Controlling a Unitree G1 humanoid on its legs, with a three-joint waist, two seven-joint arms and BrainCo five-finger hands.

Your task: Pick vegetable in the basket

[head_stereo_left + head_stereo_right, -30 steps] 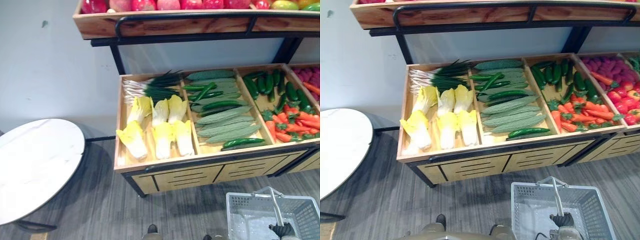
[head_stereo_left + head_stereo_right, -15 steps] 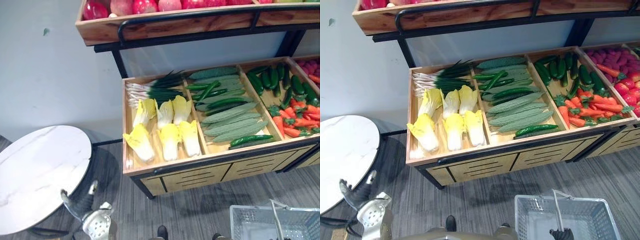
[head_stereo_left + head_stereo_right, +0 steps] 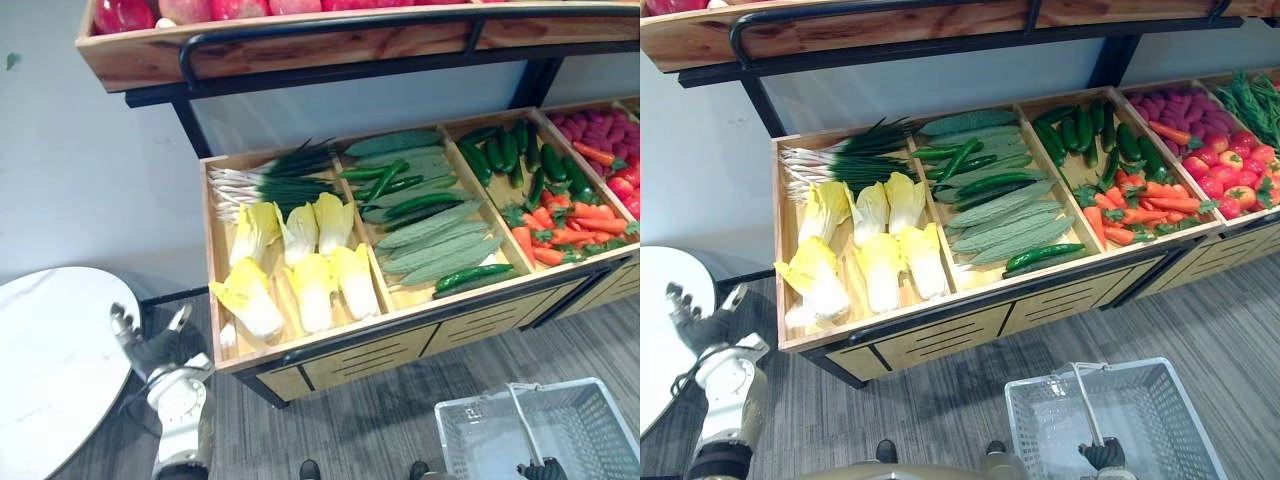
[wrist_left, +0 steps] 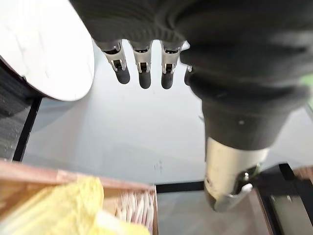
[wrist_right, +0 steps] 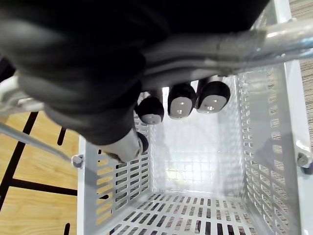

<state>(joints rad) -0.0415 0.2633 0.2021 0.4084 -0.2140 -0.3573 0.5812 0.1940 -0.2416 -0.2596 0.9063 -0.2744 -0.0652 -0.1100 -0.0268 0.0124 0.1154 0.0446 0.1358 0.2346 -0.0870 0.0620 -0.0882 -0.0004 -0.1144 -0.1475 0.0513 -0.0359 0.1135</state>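
My right hand is shut on the metal handle of an empty grey plastic basket, low at the right in front of the stand. My left hand is raised at the lower left, open with straight fingers, between the round table and the crate's left corner. It holds nothing. The wooden crate holds yellow-white cabbages, green onions, pale bumpy gourds with long green peppers, dark cucumbers and carrots. A cabbage lies just past my left hand.
A round white table stands at the lower left, close beside my left arm. An upper wooden shelf with red apples overhangs the back of the crate. Grey plank floor lies between the stand and the basket.
The camera has shifted. My left hand has risen from the lower edge to the crate's left corner beside the table. My right hand still holds the basket handle.
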